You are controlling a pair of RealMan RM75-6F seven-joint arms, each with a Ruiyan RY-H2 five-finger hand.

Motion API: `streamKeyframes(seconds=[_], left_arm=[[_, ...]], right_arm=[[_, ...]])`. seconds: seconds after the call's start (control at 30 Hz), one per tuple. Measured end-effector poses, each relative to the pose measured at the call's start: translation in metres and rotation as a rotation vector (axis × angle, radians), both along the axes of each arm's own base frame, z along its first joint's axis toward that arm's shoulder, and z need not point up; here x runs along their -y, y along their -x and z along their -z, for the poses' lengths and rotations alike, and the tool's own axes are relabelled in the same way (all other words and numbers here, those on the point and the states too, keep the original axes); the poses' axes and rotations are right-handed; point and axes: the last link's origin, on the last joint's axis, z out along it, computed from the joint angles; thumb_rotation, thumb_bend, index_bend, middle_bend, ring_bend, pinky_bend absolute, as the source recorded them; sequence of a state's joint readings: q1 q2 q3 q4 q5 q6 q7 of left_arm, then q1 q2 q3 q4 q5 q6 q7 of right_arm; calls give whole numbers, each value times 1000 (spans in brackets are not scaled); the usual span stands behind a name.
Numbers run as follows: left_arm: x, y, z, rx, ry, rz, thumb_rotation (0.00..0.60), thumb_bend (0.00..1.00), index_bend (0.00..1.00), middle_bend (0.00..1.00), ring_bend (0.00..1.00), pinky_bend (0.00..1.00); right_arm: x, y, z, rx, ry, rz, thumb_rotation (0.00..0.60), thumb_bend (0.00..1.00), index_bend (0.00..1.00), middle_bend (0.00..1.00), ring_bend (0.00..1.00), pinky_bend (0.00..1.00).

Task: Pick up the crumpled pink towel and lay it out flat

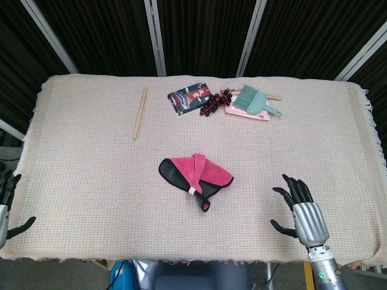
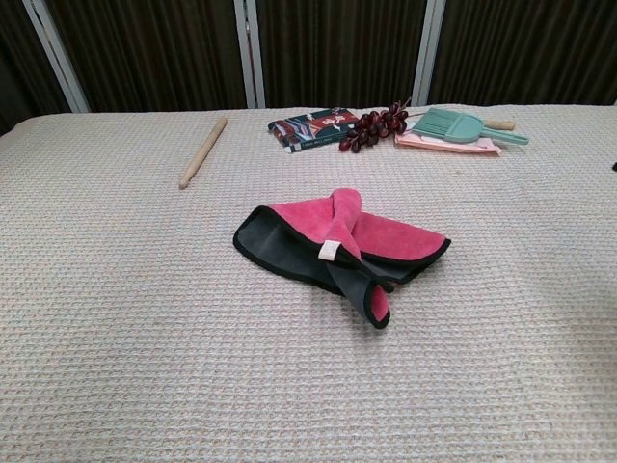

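The crumpled pink towel (image 1: 195,174) with a dark grey underside lies folded over itself near the middle of the table, also plain in the chest view (image 2: 339,248). My right hand (image 1: 302,212) hovers over the table's front right, fingers spread and empty, well to the right of the towel. My left hand (image 1: 7,205) shows at the front left edge, off the table, fingers apart and holding nothing. Neither hand touches the towel.
At the back lie a wooden stick (image 1: 140,112), a dark booklet (image 1: 188,99), a bunch of dark red grapes (image 1: 214,102), and a teal brush (image 1: 256,100) on a pink pad (image 1: 248,112). A beige woven cloth (image 1: 91,163) covers the table.
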State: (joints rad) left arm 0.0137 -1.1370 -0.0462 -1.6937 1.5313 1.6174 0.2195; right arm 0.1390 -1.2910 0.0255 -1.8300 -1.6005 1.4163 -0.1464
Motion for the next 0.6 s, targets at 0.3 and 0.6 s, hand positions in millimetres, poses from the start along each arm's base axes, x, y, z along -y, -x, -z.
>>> streamKeyframes(seconds=[0.3,0.6], left_arm=[[-1,1,0,-13,-10,-2,600,0,0,0,0,0],[0,3,-3,-3,-21,-6,600,0,0,0,0,0]], right_arm=[[17,-54,47,1,-69,-85,600,190,273,34,0,0],[36,-92,98,22,-137,-52,600,240,354,56,0,0]])
